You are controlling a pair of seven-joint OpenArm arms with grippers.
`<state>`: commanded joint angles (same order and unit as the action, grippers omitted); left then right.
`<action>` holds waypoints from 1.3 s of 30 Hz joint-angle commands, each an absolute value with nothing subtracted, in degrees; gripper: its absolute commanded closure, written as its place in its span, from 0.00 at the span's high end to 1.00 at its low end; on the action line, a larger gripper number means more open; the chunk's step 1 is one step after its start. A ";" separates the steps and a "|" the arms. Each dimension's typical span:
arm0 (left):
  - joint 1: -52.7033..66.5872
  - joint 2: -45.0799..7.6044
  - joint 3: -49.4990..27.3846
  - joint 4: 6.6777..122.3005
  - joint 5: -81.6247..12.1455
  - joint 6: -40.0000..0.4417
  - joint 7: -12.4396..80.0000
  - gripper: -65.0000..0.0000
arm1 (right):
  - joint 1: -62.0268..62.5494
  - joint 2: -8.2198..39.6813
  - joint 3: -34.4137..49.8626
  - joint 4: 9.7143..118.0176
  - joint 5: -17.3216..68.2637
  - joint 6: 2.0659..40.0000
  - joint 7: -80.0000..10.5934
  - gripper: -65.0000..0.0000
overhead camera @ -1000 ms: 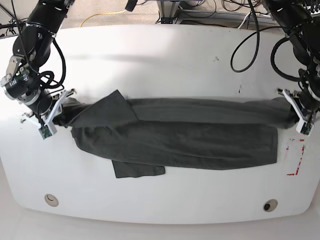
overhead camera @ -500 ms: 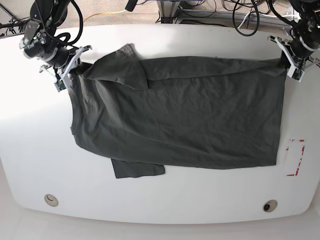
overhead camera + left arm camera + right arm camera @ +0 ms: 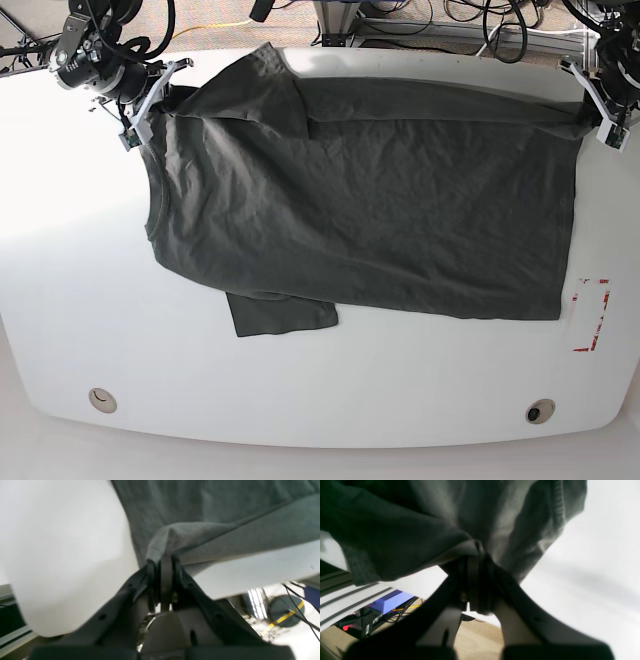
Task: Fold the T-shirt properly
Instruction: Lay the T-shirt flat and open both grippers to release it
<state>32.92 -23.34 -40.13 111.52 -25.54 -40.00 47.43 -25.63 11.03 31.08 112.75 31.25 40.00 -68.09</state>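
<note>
**Shirt spread, both corners pinched**

T-shirt (image 3: 370,200) lies across white table (image 3: 300,390), far edge at table's back. Left gripper (image 3: 592,112) clamped on one far corner, right gripper (image 3: 152,100) clamped on the other, w/ sleeve folded over nearby.

Left hand (image 3: 597,112) and right hand (image 3: 150,100) both clamped, far apart

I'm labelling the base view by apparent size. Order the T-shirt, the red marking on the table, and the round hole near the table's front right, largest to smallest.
1. T-shirt, by far the largest.
2. Red marking.
3. Round hole, the smallest.
</note>
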 joint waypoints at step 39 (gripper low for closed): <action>-0.22 -27.91 -23.60 81.54 -11.91 -40.00 46.99 0.00 | -16.92 11.91 34.07 104.40 30.81 40.00 -65.45 0.03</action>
